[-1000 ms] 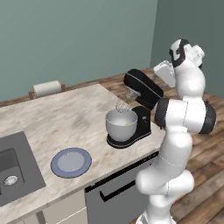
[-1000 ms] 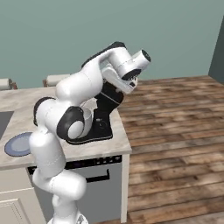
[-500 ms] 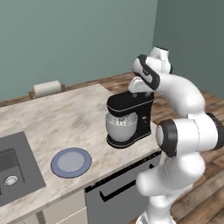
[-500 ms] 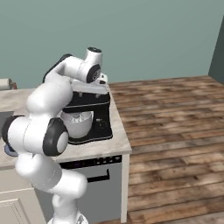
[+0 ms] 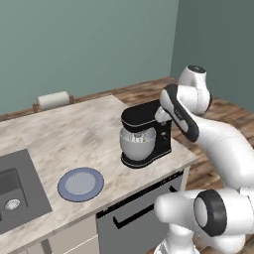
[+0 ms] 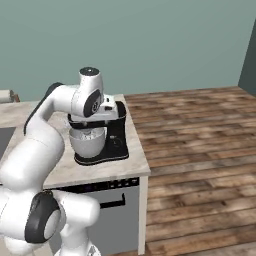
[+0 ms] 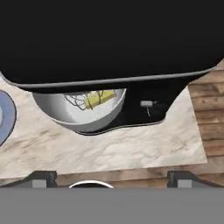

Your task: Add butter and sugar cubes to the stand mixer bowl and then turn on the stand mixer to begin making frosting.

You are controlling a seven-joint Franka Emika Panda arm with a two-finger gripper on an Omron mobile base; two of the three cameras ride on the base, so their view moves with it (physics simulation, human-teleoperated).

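Observation:
The black stand mixer [image 5: 149, 130] stands near the counter's right end with its head lowered over the stand mixer bowl [image 5: 135, 145]. In the hand view the black head [image 7: 109, 39] is close to the camera. Below it, the bowl [image 7: 65, 114] holds the yellow butter [image 7: 101, 98] under the wire whisk. The sugar cubes are hidden. A small silver lever [image 7: 146, 103] sticks out of the mixer's base. My gripper [image 7: 112, 177] hangs open just in front of the near side of the head, fingertips [image 7: 41, 176] wide apart and holding nothing. It shows as the white hand [image 6: 108, 106] in front of the mixer's head.
A round blue-grey plate [image 5: 81, 184] lies left of the mixer near the counter's front edge. A sink [image 5: 12, 191] is set in at the far left, a paper towel roll [image 5: 53, 99] at the back. The counter ends just right of the mixer, above wooden floor [image 6: 200, 150].
The mixer's head, tilted up a second ago, is now down over the bowl. My arm has swung in from the right, and the hand is now in front of the head.

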